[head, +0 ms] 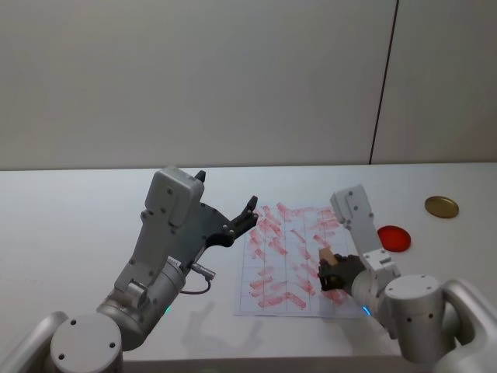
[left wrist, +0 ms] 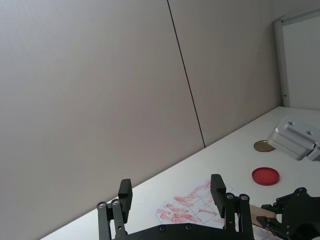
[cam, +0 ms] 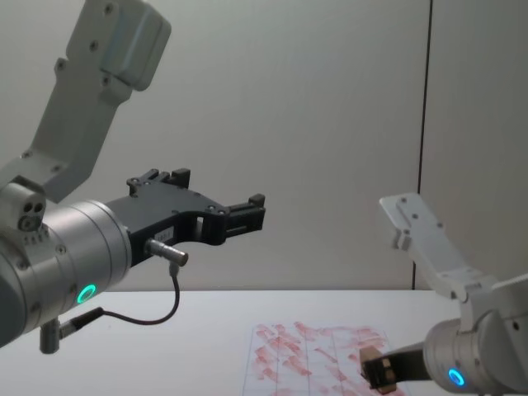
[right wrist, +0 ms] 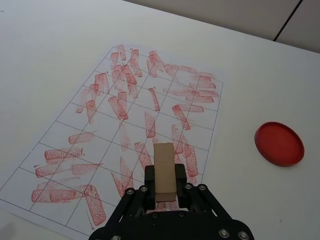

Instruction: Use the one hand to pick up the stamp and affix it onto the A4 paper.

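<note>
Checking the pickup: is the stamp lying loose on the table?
No, the right pincer is shut on the stamp over the paper; the left pincer hangs open and idle, left of it.

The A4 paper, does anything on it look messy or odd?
Yes: the A4 paper is crowded with red stamp marks at all angles, many overlapping or smeared. The sheet itself lies flat. The right gripper holds the stamp over its near right part; the left gripper hangs open above the table.
</note>
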Action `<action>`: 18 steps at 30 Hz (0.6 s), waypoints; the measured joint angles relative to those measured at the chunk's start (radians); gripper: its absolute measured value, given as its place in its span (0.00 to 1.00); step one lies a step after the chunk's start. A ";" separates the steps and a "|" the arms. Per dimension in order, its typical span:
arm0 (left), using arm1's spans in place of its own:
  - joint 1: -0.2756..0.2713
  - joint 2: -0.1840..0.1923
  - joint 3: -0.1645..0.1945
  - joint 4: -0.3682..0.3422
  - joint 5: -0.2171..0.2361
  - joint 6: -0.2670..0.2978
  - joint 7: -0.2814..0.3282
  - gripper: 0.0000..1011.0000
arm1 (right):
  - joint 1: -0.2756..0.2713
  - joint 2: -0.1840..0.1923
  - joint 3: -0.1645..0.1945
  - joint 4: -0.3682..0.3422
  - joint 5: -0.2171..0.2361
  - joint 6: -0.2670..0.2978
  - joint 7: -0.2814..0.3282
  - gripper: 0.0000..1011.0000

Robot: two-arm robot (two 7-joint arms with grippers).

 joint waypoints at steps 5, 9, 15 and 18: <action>0.000 0.000 0.000 0.000 0.000 0.000 0.000 0.98 | 0.012 -0.007 -0.001 0.040 -0.005 -0.020 0.003 0.21; 0.000 0.000 0.000 0.000 0.000 0.000 0.000 0.98 | 0.023 -0.014 -0.002 0.077 -0.009 -0.034 0.004 0.21; 0.000 0.000 0.000 0.000 0.000 0.000 0.000 0.98 | 0.035 -0.021 -0.002 0.117 -0.014 -0.045 0.003 0.22; 0.000 0.000 0.000 0.000 0.000 0.000 0.000 0.98 | 0.040 -0.024 -0.002 0.131 -0.015 -0.049 0.002 0.22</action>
